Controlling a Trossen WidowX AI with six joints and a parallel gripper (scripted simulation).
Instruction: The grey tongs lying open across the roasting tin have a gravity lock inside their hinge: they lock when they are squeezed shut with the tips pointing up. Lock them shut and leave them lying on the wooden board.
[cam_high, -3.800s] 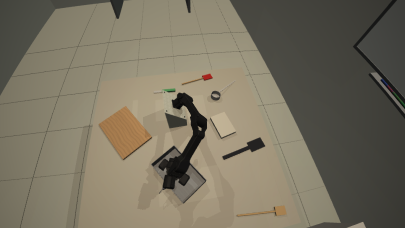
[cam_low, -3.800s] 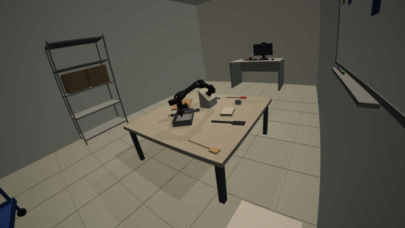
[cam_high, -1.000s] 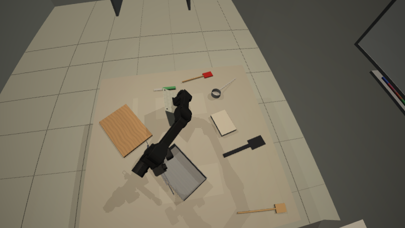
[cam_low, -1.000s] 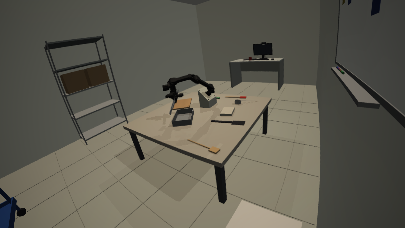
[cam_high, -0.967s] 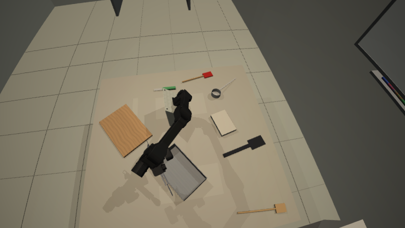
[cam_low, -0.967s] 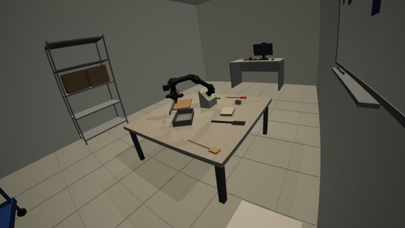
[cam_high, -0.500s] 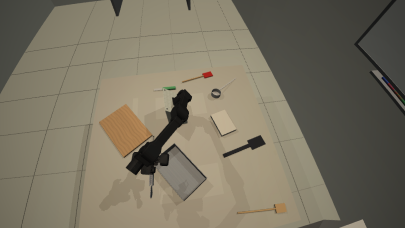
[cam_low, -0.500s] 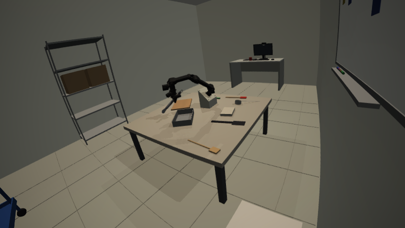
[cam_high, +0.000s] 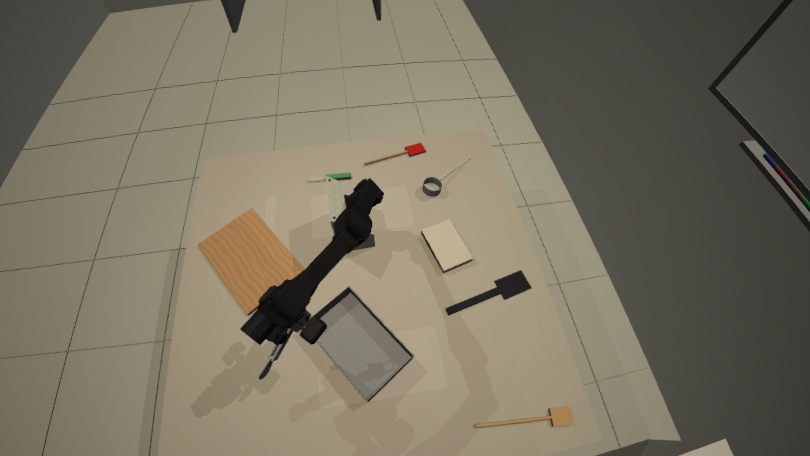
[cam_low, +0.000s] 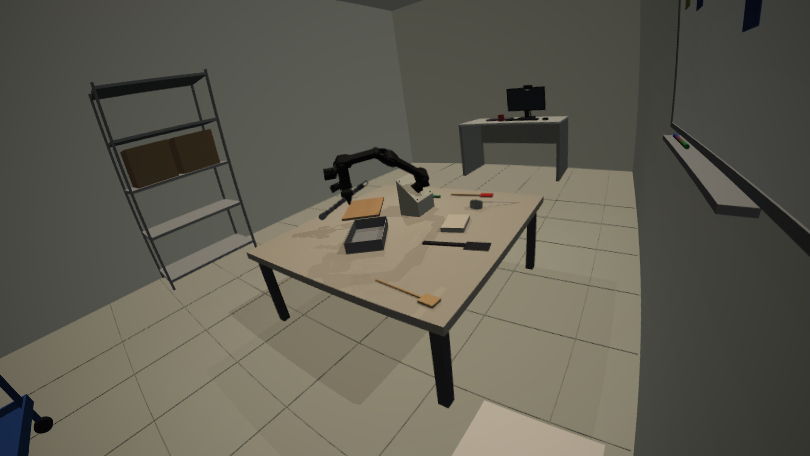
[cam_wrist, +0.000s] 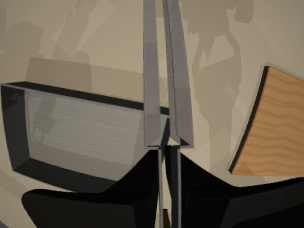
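The grey tongs are held in the air, slanting in the exterior view; their arms run close side by side with a narrow gap in the wrist view. My gripper is shut on them, beyond the near edge of the wooden board and left of the tin in the top view. Which end is the tips, and whether the lock holds, I cannot tell. The wooden board bears nothing visible. The roasting tin stands beside it.
A cream block and a black spatula lie right of the tin. A wooden spatula lies near the front. A red-ended tool, a round sieve and a green-handled tool lie at the back.
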